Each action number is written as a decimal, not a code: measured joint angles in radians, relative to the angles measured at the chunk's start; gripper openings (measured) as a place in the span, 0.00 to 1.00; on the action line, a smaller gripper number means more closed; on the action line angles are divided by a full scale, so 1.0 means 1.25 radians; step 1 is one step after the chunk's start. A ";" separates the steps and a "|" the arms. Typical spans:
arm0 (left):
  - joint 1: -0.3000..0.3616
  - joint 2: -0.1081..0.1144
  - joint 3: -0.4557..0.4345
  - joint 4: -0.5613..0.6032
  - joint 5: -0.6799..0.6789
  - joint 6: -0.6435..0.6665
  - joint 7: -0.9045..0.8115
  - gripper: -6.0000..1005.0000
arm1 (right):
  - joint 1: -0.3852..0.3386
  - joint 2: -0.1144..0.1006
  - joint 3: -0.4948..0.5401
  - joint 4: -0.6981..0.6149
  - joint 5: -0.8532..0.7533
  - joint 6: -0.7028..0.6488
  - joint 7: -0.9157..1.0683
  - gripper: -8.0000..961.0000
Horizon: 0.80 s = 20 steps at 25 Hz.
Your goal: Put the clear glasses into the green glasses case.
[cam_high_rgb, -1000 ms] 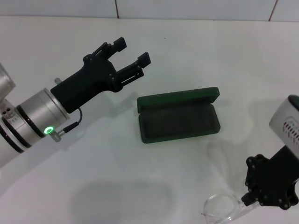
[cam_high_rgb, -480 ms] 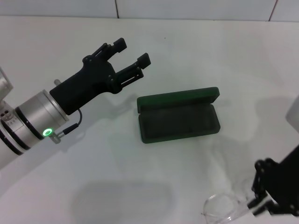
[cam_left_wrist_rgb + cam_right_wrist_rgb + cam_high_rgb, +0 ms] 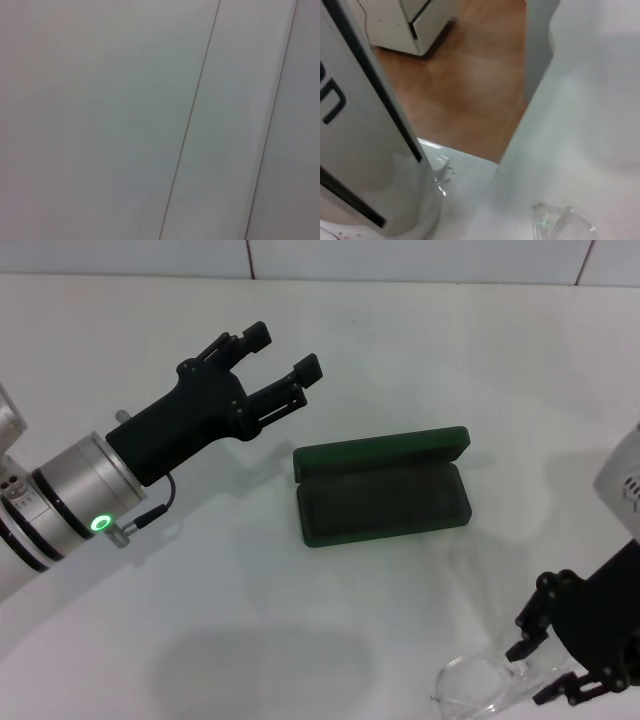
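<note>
The green glasses case lies open near the middle of the white surface — a dark green, rounded-corner hard case with its long side running roughly across the head view, slightly tilted. Its lid is hinged back along the far edge and shows as a narrow green band, while the tray nearer the robot shows a dark lining. The clear glasses sit well apart from it, nearer the robot and to its right, at the lower edge of the head view — fully transparent, with one rounded lens outline visible and the rest cut off or hidden.
</note>
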 joint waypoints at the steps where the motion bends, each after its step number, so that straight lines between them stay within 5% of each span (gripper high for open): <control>1: 0.000 0.000 0.000 0.000 0.000 0.000 0.000 0.89 | 0.000 0.000 -0.007 0.002 -0.002 0.006 0.000 0.26; 12: 0.000 0.001 0.000 0.000 0.001 0.001 -0.003 0.89 | -0.002 0.001 -0.076 0.012 -0.032 0.074 0.003 0.56; 20: 0.000 0.002 0.000 0.000 0.001 0.001 -0.003 0.89 | 0.006 0.001 -0.102 0.028 -0.033 0.092 0.004 0.54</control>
